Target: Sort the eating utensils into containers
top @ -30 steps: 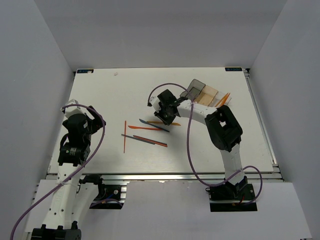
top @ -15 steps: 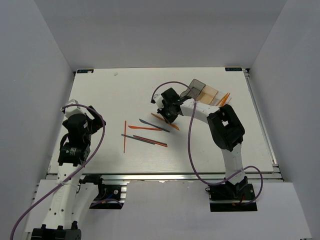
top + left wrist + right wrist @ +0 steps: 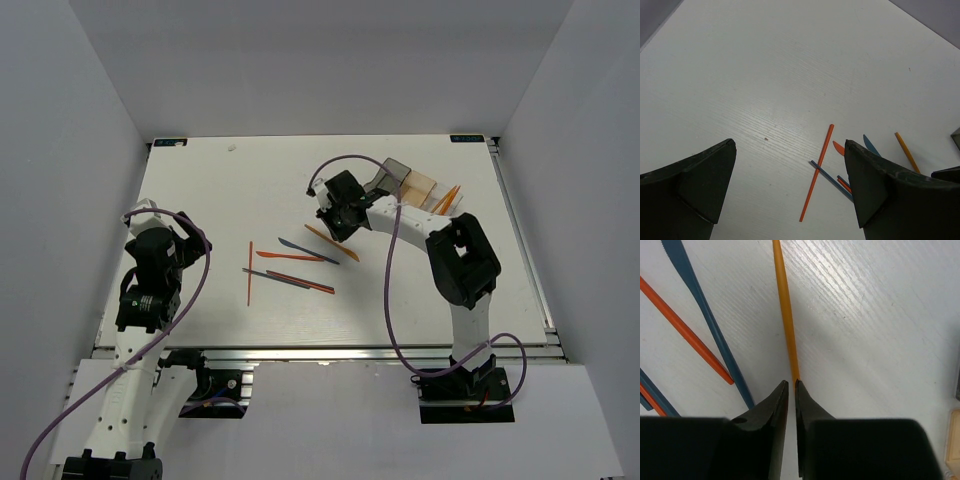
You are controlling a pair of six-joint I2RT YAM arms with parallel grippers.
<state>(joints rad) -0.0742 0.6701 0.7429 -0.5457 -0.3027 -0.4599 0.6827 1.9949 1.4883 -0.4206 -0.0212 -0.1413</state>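
My right gripper (image 3: pixel 335 229) (image 3: pixel 791 383) is shut and empty, low over one end of a yellow-orange utensil (image 3: pixel 346 252) (image 3: pixel 784 305) on the table left of the containers. These are a smoky grey bin (image 3: pixel 392 177), an amber bin (image 3: pixel 418 190) and a clear bin (image 3: pixel 447 203) with orange utensils in it. On the table lie a red stick (image 3: pixel 249 272) (image 3: pixel 817 172), an orange-red knife (image 3: pixel 288 256) (image 3: pixel 687 332), a blue knife (image 3: pixel 308 250) (image 3: pixel 705 320) and a blue and red pair (image 3: pixel 292 281). My left gripper (image 3: pixel 185 235) (image 3: pixel 790 145) is open and empty, left of them.
The table's far edge (image 3: pixel 320 137) and right rail (image 3: pixel 520 230) bound the white surface. The right arm's elbow (image 3: pixel 455 255) rises over the table's right half. Grey walls close in on both sides.
My right gripper has moved up a little, leaving the yellow-orange utensil on the table near the others. The left arm has not moved.
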